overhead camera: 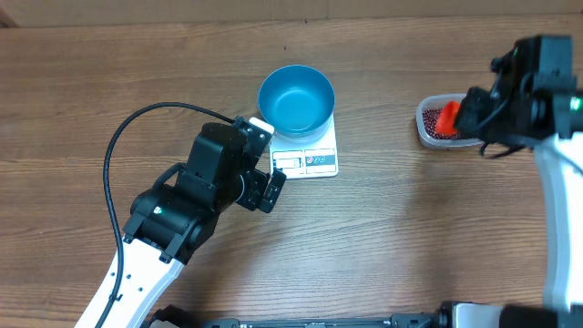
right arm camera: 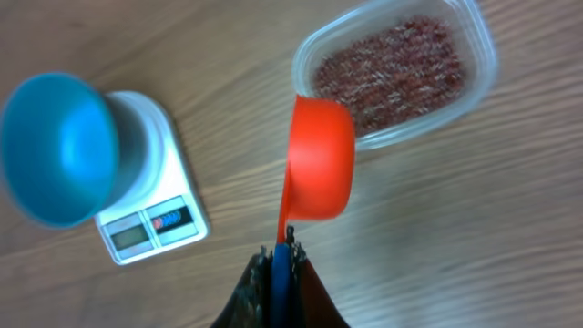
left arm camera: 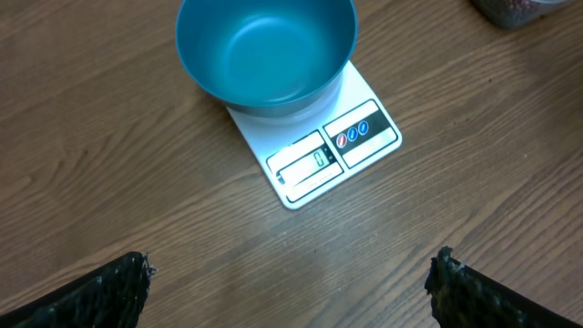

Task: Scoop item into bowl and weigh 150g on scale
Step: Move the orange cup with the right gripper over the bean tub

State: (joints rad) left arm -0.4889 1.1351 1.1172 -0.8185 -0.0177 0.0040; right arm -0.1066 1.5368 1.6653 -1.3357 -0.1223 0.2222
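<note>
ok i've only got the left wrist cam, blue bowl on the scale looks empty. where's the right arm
Observer: The right gripper is shut on the handle of an orange scoop, off to the right of the scale in the overhead view.
Operator: is it loading yet
Observer: I can't tell if it's loaded. The scoop's cup is in the air above a clear tub that has a layer of red-brown beans in it.
Operator: is that touching the scale
Observer: No, the tub stands apart from the scale and the blue bowl, with bare table between them.
</note>
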